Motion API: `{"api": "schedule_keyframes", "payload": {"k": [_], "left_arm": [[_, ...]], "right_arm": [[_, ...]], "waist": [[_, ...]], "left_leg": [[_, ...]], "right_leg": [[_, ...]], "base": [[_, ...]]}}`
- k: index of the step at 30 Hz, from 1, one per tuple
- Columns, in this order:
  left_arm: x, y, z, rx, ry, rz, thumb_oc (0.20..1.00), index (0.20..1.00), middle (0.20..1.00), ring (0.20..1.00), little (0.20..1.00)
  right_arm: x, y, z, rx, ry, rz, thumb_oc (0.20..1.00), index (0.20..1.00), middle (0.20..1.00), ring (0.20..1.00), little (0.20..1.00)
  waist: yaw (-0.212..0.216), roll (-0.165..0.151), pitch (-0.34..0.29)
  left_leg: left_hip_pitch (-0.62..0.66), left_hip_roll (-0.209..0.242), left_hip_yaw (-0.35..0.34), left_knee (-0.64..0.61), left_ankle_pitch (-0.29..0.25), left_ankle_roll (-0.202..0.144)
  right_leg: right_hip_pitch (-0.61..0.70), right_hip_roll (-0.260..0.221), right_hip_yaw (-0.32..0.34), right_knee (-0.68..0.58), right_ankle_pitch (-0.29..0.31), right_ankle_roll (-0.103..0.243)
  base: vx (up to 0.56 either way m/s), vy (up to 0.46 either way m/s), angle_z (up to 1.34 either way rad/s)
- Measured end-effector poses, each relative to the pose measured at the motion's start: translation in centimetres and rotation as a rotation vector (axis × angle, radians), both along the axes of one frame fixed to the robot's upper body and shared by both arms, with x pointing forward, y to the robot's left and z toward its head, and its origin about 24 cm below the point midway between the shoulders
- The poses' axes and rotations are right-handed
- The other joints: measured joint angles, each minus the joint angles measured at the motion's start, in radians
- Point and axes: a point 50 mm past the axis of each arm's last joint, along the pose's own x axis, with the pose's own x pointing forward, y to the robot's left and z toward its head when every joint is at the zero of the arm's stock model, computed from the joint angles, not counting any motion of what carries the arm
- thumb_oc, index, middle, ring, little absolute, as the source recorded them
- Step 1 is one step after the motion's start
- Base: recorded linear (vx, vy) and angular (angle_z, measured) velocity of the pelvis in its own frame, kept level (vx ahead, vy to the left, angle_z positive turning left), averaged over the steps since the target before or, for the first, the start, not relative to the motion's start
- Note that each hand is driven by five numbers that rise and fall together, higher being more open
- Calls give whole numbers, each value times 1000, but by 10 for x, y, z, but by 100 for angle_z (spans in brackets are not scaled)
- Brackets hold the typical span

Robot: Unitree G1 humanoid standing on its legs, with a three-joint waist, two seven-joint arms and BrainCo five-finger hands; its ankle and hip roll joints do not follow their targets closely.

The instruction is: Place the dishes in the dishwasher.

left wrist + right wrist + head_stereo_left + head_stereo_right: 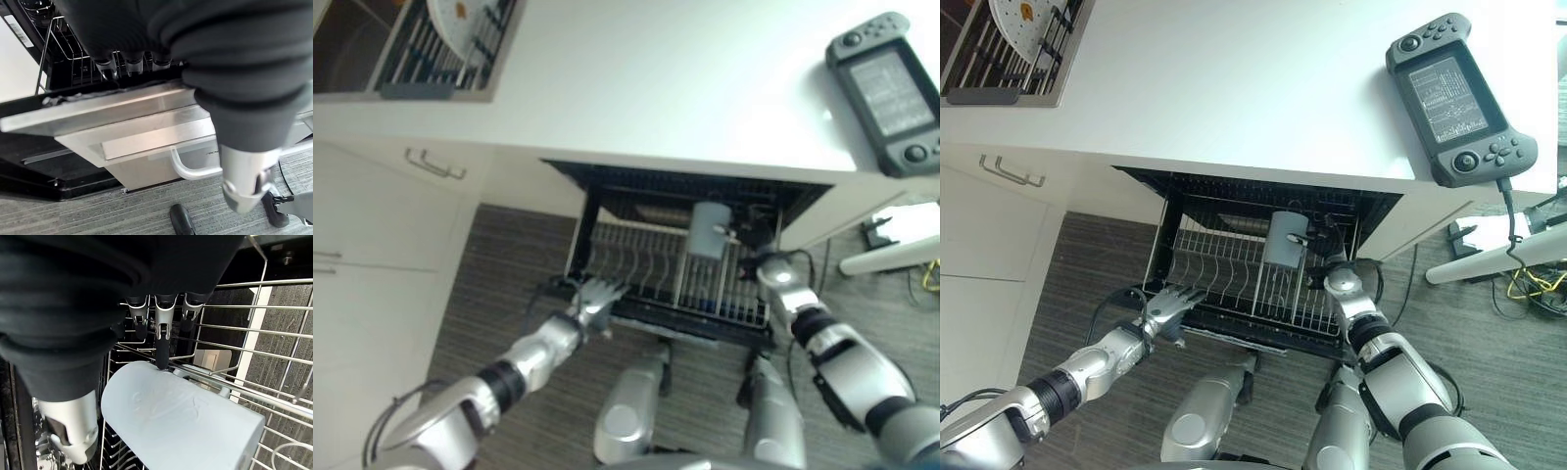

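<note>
While a pale grey mug [1287, 239] already lies on its side in the dishwasher rack [1234, 269], toward the rack's right half, we judge the task only partly done. Our right hand [164, 328] is just to the right of the mug; one straight dark fingertip touches its wall and the other fingers hang straight beside it, so the hand is apart and grips nothing. Our left hand [597, 299] rests at the rack's front left corner, fingers spread straight on the edge of the dishwasher's open door [122, 132], also holding nothing. Well away from the rack, up on the white surface [1234, 88], a drying rack [999, 54] holds a white plate [1028, 22]. That plate looks to us like the dish left to load. A handheld controller [1459, 98] lies on the surface, far to the rack's right.
</note>
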Motion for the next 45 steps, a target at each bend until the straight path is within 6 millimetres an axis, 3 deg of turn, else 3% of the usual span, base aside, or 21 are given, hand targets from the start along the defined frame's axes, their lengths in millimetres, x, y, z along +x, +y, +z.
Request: {"api": "schedule_keyframes", "payload": {"k": [7,11,13,16,19,21,23,25,26,28,29,30,32,33,34,38,40,43,45], "left_arm": [[-7,2,-11,-24,-6,75,1000,1000,1000,1000,1000],[-22,12,-26,-29,21,153,1000,1000,1000,1000,1000],[-35,26,-34,-44,29,232,1000,1000,1000,1000,1000],[-48,41,-43,-36,41,300,1000,1000,1000,1000,1000],[-57,47,-48,-37,50,322,1000,1000,1000,1000,1000],[-72,59,-46,-124,44,429,1000,1000,1000,1000,1000],[-81,68,-47,-167,60,495,1000,1000,1000,1000,1000],[-88,78,-33,-251,24,567,1000,1000,1000,1000,1000],[-81,98,4,-392,-120,672,1000,1000,1000,1000,1000],[-61,128,60,-461,-381,711,1000,1000,1000,1000,1000],[-55,140,83,-452,-422,685,1000,1000,1000,1000,1000],[-51,135,100,-496,-429,614,1000,1000,1000,1000,1000],[-48,122,106,-519,-367,518,1000,1000,1000,1000,1000],[-48,100,104,-572,-228,389,1000,1000,1000,1000,1000],[-48,96,101,-590,-180,374,1000,1000,1000,1000,1000],[-49,102,112,-783,-109,368,1000,1000,1000,1000,1000],[-51,105,117,-994,-133,393,1000,1000,1000,1000,1000],[-57,111,106,-1242,-185,488,1000,1000,1000,1000,1000],[-58,113,104,-1296,-204,516,1000,1000,1000,1000,1000]], "right_arm": [[-12,25,14,340,-161,-52,1000,1000,1000,1000,1000],[-48,32,-17,430,-108,-61,1000,1000,1000,1000,1000],[-71,24,-36,431,-55,-69,1000,1000,1000,1000,1000],[-87,18,-46,431,-30,-49,1000,1000,1000,1000,1000],[-88,18,-45,436,-46,-17,1000,1000,1000,1000,1000],[-119,13,-70,448,30,-10,1000,1000,1000,1000,1000],[-130,5,-78,455,54,-36,1000,1000,1000,1000,1000],[-138,-8,-83,461,63,-91,1000,1000,1000,1000,1000],[-153,-26,-88,472,82,-180,1000,1000,1000,1000,1000],[-172,-45,-96,465,111,-274,1000,1000,1000,1000,1000],[-180,-52,-100,463,132,-302,1000,1000,1000,1000,1000],[-190,-60,-105,462,156,-349,1000,1000,1000,1000,1000],[-194,-64,-106,458,169,-360,1000,1000,1000,1000,1000],[-194,-67,-108,469,174,-383,1000,1000,1000,1000,1000],[-191,-64,-108,478,172,-376,1000,1000,1000,1000,1000],[-185,-68,-102,495,142,-382,1000,1000,1000,1000,1000],[-188,-71,-99,510,120,-393,1000,1000,1000,1000,1000],[-185,-65,-87,531,61,-348,1000,1000,1000,1000,1000],[-175,-58,-73,532,-1,-274,1000,1000,1000,1000,1000]], "waist": [[-22,0,0],[-66,-11,-4],[-80,-51,-23],[-98,-108,-64],[-96,-139,-112],[-82,-157,-170],[-80,-158,-200],[-77,-159,-207],[-61,-164,-227],[-49,-170,-283],[-47,-168,-320],[-55,-166,-350],[-58,-164,-366],[-63,-171,-369],[-64,-176,-368],[-64,-187,-369],[-65,-195,-367],[-78,-213,-363],[-90,-224,-362]], "left_leg": [[8,1,25,1,-5,7],[58,1,35,-4,-19,12],[74,4,64,-5,-29,13],[98,9,86,-5,-37,13],[115,8,108,-20,-37,14],[181,6,115,-61,-38,15],[197,7,118,-79,-36,13],[241,5,117,-102,-35,11],[284,0,112,-134,-32,9],[300,-4,105,-154,-33,13],[304,-9,100,-168,-36,20],[321,-19,91,-181,-37,22],[331,-30,87,-189,-38,21],[342,-38,84,-189,-38,26],[341,-38,84,-188,-36,28],[352,-45,77,-189,-41,24],[352,-47,73,-188,-46,32],[352,-46,71,-180,-44,34],[351,-42,83,-174,-33,33]], "right_leg": [[7,5,19,-25,23,6],[66,9,21,-61,28,7],[83,16,46,-100,43,14],[113,23,57,-140,60,15],[133,22,57,-183,67,17],[180,18,38,-187,66,18],[185,19,38,-187,65,19],[221,21,38,-187,71,14],[253,20,32,-186,62,20],[261,10,18,-163,43,39],[261,4,14,-150,36,46],[265,-7,13,-133,27,56],[274,-17,10,-131,25,59],[285,-26,10,-131,26,64],[285,-27,10,-131,27,64],[298,-32,7,-130,25,68],[297,-33,7,-124,23,70],[273,-26,18,-92,8,71],[261,-17,28,-74,9,69]], "base": [[30,4,-8],[81,8,-8],[104,11,-32],[77,19,-25],[96,38,-18],[138,55,-11],[88,63,-2],[109,106,2],[102,106,16],[55,58,18],[74,56,13],[72,69,15],[64,76,10],[47,79,4],[26,60,4],[18,63,4],[8,22,2],[-12,-1,-6],[-34,-102,-14]]}}
